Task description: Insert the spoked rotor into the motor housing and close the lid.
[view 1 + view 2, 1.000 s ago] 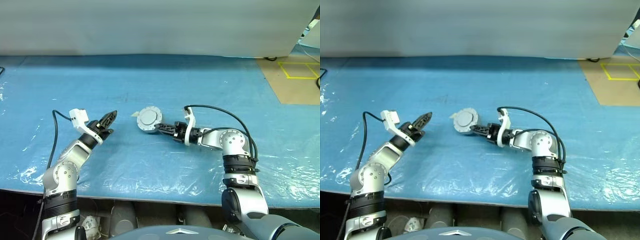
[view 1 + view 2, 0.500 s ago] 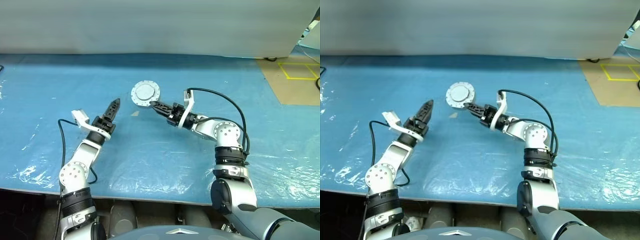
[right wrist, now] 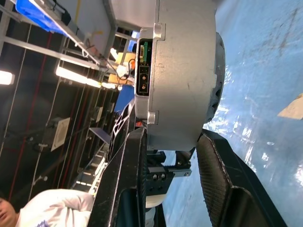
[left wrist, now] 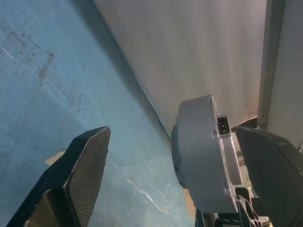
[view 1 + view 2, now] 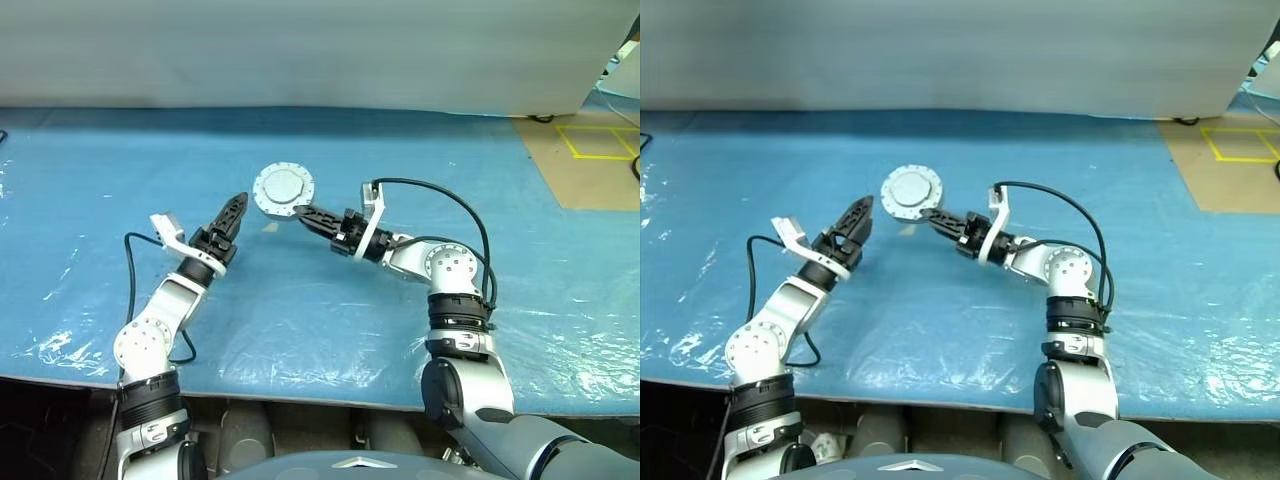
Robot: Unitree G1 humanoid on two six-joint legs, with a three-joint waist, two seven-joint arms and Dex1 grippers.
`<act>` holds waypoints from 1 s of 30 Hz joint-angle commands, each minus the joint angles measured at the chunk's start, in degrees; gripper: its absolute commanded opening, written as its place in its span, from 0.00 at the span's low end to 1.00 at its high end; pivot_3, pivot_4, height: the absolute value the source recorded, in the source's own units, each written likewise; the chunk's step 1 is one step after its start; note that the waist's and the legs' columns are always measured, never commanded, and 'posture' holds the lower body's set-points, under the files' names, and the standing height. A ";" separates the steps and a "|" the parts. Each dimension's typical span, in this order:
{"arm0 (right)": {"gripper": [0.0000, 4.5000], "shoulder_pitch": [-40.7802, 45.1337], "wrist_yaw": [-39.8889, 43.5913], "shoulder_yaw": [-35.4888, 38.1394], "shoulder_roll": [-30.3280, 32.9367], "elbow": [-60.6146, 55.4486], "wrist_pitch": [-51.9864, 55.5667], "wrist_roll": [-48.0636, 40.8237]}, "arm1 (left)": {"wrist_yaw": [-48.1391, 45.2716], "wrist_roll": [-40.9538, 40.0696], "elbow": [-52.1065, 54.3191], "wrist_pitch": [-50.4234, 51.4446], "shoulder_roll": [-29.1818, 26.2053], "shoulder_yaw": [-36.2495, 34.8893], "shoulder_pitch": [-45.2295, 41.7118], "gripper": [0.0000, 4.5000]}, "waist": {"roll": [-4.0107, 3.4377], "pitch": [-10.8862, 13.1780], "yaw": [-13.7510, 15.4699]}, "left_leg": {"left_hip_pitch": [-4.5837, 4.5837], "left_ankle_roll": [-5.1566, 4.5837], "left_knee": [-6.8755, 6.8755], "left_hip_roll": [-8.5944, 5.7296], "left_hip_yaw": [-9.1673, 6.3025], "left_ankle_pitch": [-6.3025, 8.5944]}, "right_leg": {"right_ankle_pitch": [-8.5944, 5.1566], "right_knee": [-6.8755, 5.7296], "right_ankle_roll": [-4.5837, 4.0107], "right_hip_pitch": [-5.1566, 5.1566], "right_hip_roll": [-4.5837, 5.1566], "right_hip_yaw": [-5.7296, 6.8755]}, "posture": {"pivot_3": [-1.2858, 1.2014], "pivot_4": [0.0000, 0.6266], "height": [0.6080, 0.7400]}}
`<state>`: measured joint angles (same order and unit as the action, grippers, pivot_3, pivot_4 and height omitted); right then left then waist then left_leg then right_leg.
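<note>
The short round silver motor housing [image 5: 284, 189], clamped in the right hand [image 5: 303, 212], has been lifted off the blue tabletop [image 5: 330, 300] toward the left hand [image 5: 236, 211], now spread wide for a handover.

Motor housing [image 5: 284, 190]: short round silver-grey casing, held clear above the blue counter [image 5: 330, 300], roughly level so one flat round face looks toward the head camera. That face shows a smooth pale central disc ringed by a rim of small tabs. Seen edge-on from the wrist cameras, it is a thick drum with a plain cylindrical side wall, a small dark connector block set in a notch on the rim, and a darker part bulging from the opposite face. Its edge sits clamped between the two fingers of the right end effector [image 5: 303, 212]. Windings not visible from these angles.
</note>
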<state>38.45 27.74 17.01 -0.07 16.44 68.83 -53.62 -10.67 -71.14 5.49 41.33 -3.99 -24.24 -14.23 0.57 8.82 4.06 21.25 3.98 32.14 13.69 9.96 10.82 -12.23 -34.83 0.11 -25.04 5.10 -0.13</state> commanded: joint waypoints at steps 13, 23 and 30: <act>0.26 -0.86 3.91 -3.85 -1.98 -7.06 2.97 -4.72 | -0.53 -3.20 -0.65 3.72 -1.36 3.84 -2.43 0.99 | 0.00 0.00 0.08 | 0.00 0.00 0.05 0.00 -0.03 0.00 | 0.03 -0.02 0.02 0.02 0.00 0.01 | 0.52 0.24 1.00; 0.26 -0.72 4.71 -5.98 -1.14 -5.96 0.64 -1.75 | -1.85 -3.18 -1.09 4.42 -2.62 4.46 -2.24 0.66 | 0.01 0.01 0.06 | -0.01 0.00 0.11 -0.01 -0.05 0.00 | 0.05 -0.04 0.03 0.06 0.00 0.02 | 0.52 0.24 1.00; 0.26 -0.19 5.38 -6.02 -1.44 -5.36 -0.30 -1.46 | -2.54 -3.80 -0.57 4.14 -2.15 5.16 -2.49 0.61 | 0.01 0.00 0.07 | -0.02 0.00 0.12 -0.01 -0.06 0.00 | 0.06 -0.04 0.02 0.07 0.00 0.02 | 0.52 0.24 1.00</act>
<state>36.06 31.69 10.58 -0.58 13.00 70.42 -53.42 -13.44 -75.41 3.73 45.21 -5.77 -19.98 -16.45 0.58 8.83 4.13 21.23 3.98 32.26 13.68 9.90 10.82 -12.17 -34.87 0.14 -24.97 5.10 -0.11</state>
